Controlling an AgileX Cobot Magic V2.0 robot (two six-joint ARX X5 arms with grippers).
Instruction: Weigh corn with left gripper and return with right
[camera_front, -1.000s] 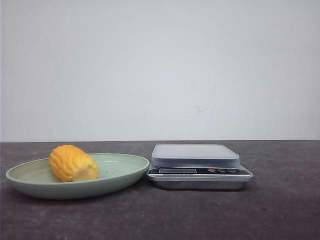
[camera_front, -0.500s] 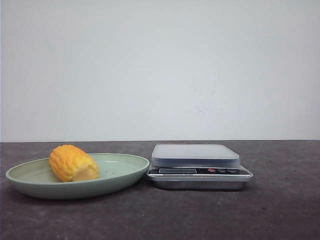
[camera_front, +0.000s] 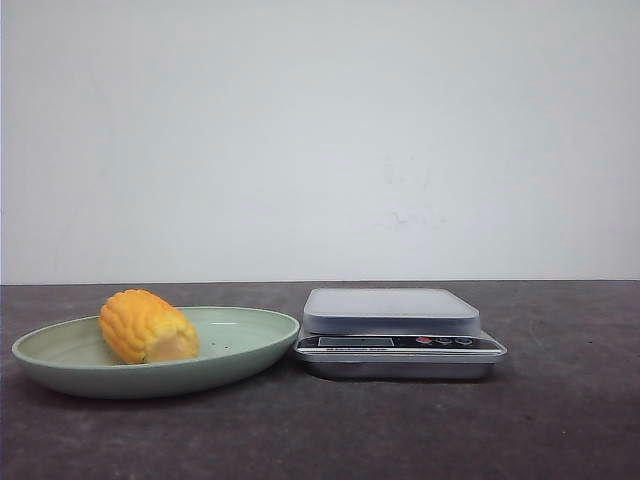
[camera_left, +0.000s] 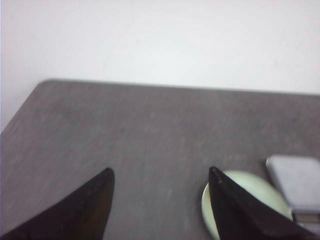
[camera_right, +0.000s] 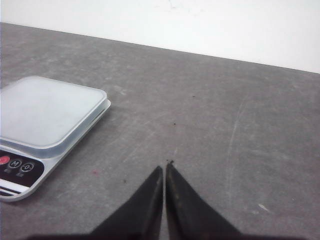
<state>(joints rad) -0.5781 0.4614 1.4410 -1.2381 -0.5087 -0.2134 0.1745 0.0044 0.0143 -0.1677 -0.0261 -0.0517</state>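
Nothing moved since prev frame: corn (camera_front: 147, 326) lies in plate (camera_front: 240, 365), beside scale (camera_front: 398, 331). Left gripper (camera_left: 160, 172) wide apart, holding nothing; right gripper (camera_right: 164, 169) closed, w/ nothing between.

The counter (camera_front: 560, 420) looks dark grey, matt and faintly scuffed. The scale (camera_front: 398, 332) has a shiny metal-looking base under a frosted, smooth plastic-looking cover, while the plate (camera_front: 240, 365) is smooth pale green with a soft sheen, and the corn (camera_front: 146, 326) is bumpy and slightly glossy
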